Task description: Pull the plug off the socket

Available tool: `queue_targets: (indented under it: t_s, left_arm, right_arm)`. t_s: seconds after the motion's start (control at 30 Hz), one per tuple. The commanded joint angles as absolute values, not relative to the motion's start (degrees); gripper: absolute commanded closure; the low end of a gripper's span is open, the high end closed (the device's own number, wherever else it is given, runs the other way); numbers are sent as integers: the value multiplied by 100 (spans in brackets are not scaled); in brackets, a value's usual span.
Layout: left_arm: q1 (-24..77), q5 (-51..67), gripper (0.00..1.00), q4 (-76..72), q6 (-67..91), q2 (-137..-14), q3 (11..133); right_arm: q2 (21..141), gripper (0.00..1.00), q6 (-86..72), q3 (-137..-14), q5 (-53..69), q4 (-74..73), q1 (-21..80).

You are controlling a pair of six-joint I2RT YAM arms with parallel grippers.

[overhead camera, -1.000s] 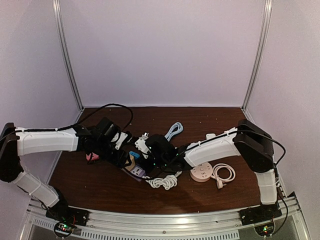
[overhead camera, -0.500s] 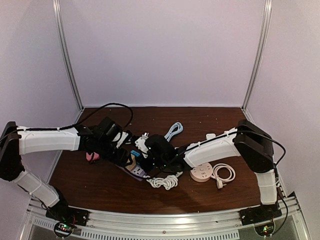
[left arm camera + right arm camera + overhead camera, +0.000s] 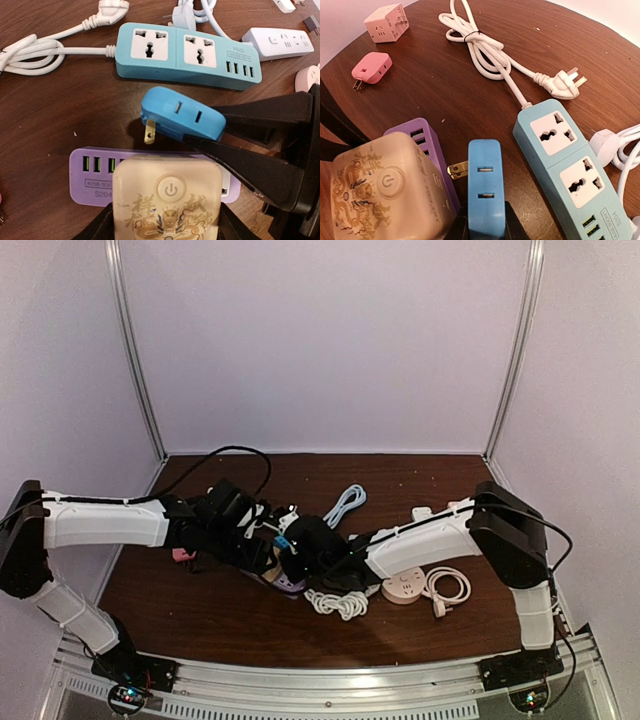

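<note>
Top external view showed both arms reaching in to meet over the left middle of the brown desk [image 3: 200,615]. The left pincer [image 3: 265,558] and the right pincer [image 3: 290,544] were nearly touching above a purple socket strip [image 3: 286,584], with a speck of the blue plug [image 3: 284,539] just visible between them. A coiled white cable [image 3: 338,602] lay just beside the strip, and a round pink socket [image 3: 403,587] sat further right, under the right arm.

Left wrist view made things plainer. A cream cube [image 3: 167,200] with a power symbol stood on the purple strip, and the left pincer's black fingers [image 3: 100,227] were clamped against its two sides. The blue plug hung clear above the desk between the purple strip and a teal power strip [image 3: 185,55]. Its brass prong [image 3: 149,133] was bare and out of any hole. The right pincer's fingers [image 3: 260,170] came in from the right and were closed on the plug's body.

Right wrist view looked down the plug from behind: it sat gripped between that pincer's own fingers, prong pointing at the purple strip but apart from it. The teal strip lay to the right. A small pink plug [image 3: 371,68] and a pale pink cube [image 3: 386,22] rested well apart at the far left
</note>
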State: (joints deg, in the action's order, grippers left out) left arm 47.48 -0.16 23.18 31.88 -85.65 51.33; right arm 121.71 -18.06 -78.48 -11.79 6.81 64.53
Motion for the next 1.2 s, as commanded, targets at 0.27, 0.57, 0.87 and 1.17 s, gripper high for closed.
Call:
queue_targets:
  t_s: [0.27, 0.57, 0.87, 1.17]
  left_arm:
    - [4909, 315, 85, 3117, 3406, -8900, 4864]
    - [4913, 381, 85, 3194, 3332, -8809, 4984]
    - [4913, 335, 85, 3190, 3320, -8789, 5041]
    - [4913, 365, 84, 3190, 3262, -8927, 5225]
  right_arm:
    - [11241, 100, -1961, -7569, -696, 672, 5960]
    - [10810, 100, -2383, -7568, 319, 231, 4919]
    - [10727, 100, -3269, -6926, 1766, 647, 2945]
    - [11177, 100, -3486, -6826, 2723, 796, 2016]
